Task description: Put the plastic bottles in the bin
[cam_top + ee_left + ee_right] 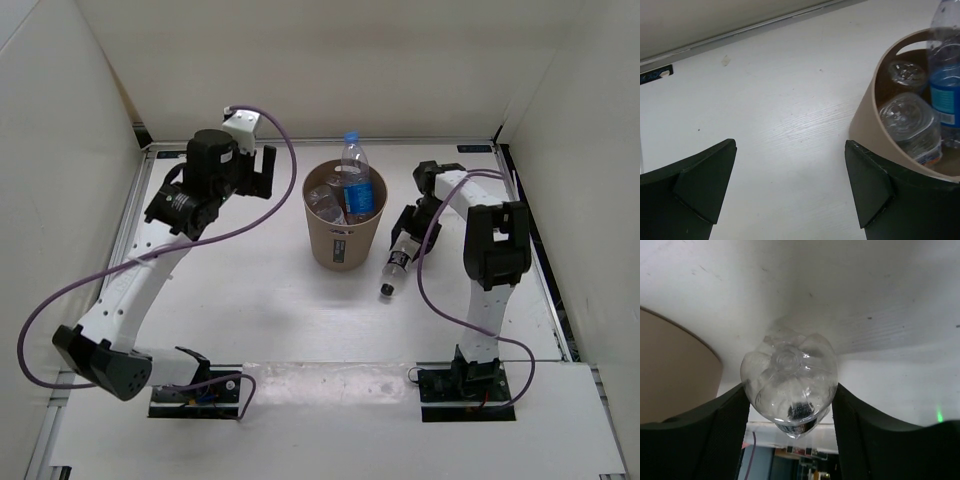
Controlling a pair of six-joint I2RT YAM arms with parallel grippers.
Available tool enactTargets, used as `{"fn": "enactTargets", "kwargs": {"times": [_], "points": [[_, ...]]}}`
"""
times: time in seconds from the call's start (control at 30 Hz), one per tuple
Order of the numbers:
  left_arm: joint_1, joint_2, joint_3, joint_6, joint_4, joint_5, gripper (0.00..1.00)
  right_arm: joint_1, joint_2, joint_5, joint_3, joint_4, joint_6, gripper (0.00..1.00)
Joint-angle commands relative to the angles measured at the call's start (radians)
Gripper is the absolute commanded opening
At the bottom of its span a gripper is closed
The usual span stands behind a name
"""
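The tan bin (345,248) stands mid-table with three plastic bottles in it. A blue-labelled bottle (353,165) stands upright above the rim, and two clear ones (325,203) lie lower inside. Just right of the bin is a fourth clear bottle (397,265), its cap pointing toward the near edge. My right gripper (408,232) is shut on this bottle's base end (788,382), a finger pressed on each side. My left gripper (262,172) hangs open and empty left of the bin. In the left wrist view the bin's wall (865,130) is beside the right finger (875,185).
White walls close in the table at the back and on both sides. A purple cable (130,265) loops along the left arm. The right arm's upright link (490,260) stands right of the held bottle. Bare white tabletop (780,115) lies under the left gripper.
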Motion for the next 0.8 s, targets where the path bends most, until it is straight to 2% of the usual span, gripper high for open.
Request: {"fn": "enactTargets", "kwargs": {"times": [0.0, 0.07, 0.1, 0.13, 0.2, 0.27, 0.3, 0.37, 0.47, 0.63, 0.7, 0.77], "points": [[0.002, -0.057, -0.052, 0.016, 0.011, -0.084, 1.0, -0.01, -0.02, -0.002, 0.022, -0.078, -0.015, 0.41], [0.003, -0.068, -0.078, 0.004, 0.02, -0.088, 1.0, -0.024, -0.028, 0.003, 0.022, -0.101, -0.024, 0.27], [0.003, -0.066, -0.081, 0.004, 0.024, -0.088, 1.0, -0.03, -0.046, 0.003, 0.025, -0.115, -0.026, 0.13], [0.003, -0.065, -0.086, 0.004, 0.027, -0.088, 1.0, -0.044, -0.057, 0.004, 0.036, -0.128, -0.021, 0.13], [0.003, -0.065, -0.094, 0.003, 0.04, -0.09, 1.0, -0.07, -0.109, 0.004, 0.076, -0.159, -0.015, 0.0], [0.002, -0.06, -0.097, -0.029, 0.042, -0.096, 1.0, -0.082, -0.133, 0.007, 0.109, -0.182, -0.001, 0.0], [0.003, -0.062, -0.11, -0.034, 0.042, -0.102, 1.0, -0.108, -0.161, 0.009, 0.195, -0.237, 0.011, 0.0], [0.002, -0.063, -0.144, -0.056, 0.03, -0.131, 1.0, -0.125, -0.211, 0.014, 0.255, -0.259, 0.023, 0.0], [0.002, -0.076, -0.195, -0.076, 0.028, -0.15, 1.0, -0.15, -0.3, 0.04, 0.445, -0.236, 0.04, 0.0], [0.002, -0.115, -0.296, -0.108, 0.03, -0.15, 1.0, -0.086, -0.384, 0.08, 0.631, -0.063, 0.04, 0.0], [0.003, -0.129, -0.327, -0.117, 0.027, -0.147, 1.0, -0.053, -0.423, 0.096, 0.648, -0.024, 0.028, 0.0], [0.003, -0.138, -0.341, -0.122, 0.025, -0.142, 1.0, 0.051, -0.472, 0.148, 0.639, 0.088, -0.03, 0.0]]}}
